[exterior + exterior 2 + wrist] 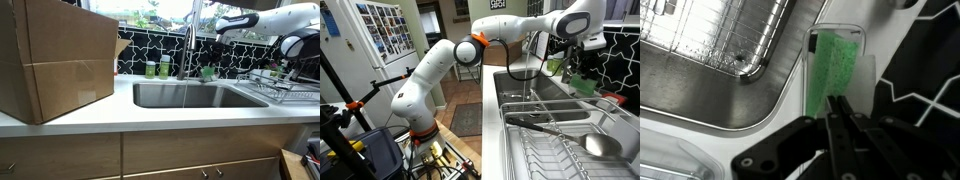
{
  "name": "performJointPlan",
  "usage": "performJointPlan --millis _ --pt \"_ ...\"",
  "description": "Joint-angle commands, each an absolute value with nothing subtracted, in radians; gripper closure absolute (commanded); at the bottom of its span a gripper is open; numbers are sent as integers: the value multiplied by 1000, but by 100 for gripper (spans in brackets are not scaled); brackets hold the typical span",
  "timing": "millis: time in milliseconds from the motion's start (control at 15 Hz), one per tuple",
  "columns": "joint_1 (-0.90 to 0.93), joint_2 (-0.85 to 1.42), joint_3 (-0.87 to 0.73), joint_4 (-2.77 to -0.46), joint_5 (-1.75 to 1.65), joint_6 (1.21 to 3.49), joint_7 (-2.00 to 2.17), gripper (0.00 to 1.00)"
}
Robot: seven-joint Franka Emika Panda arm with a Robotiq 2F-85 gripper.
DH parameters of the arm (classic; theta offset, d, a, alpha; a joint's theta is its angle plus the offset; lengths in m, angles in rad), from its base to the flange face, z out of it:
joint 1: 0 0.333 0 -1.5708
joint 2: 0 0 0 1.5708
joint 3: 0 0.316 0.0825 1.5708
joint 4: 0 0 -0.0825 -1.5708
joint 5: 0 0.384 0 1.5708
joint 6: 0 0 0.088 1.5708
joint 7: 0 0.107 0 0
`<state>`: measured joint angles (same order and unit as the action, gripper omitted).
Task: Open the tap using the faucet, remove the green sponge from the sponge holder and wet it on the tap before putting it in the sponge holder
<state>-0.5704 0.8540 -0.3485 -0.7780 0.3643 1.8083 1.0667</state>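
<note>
One arm [440, 70], white and jointed, reaches from its base across to the far side of the sink [170, 96], as seen in an exterior view. One gripper [836, 100], black: in the wrist view its two fingers [828, 125] are drawn together with hardly a gap between them. Their tips lie at the near end of the sponge [838, 62], and whether they pinch it cannot be told. One sponge, bright green, speckled, at its holder [864, 50], whose rim shows pale around it. The holder stands on the ledge behind the basin, against the tiled wall [150, 48]. In both exterior views the gripper [208, 58] [563, 62] hangs directly over the sponge [207, 71] [579, 81]. One tap [190, 50], tall, silvery, with a curved neck, stands just beside the sponge. A thin pale streak runs from its spout down into the basin, water as far as can be told. Two green containers [157, 68], short and lidded, stand on the other side of the tap. One cardboard box [55, 60], large, rests on the counter [100, 120] beside the sink. One dish rack [285, 88], wire, sits on the opposite side. One wire grid [730, 30] lies over steel at the upper left of the wrist view.
</note>
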Motion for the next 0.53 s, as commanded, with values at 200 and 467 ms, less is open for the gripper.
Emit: performJointPlan --millis 200,467 --pt "-581 873 -341 -754 373 1834 1041 56" --pt "-579 853 -343 -749 371 1840 1019 26"
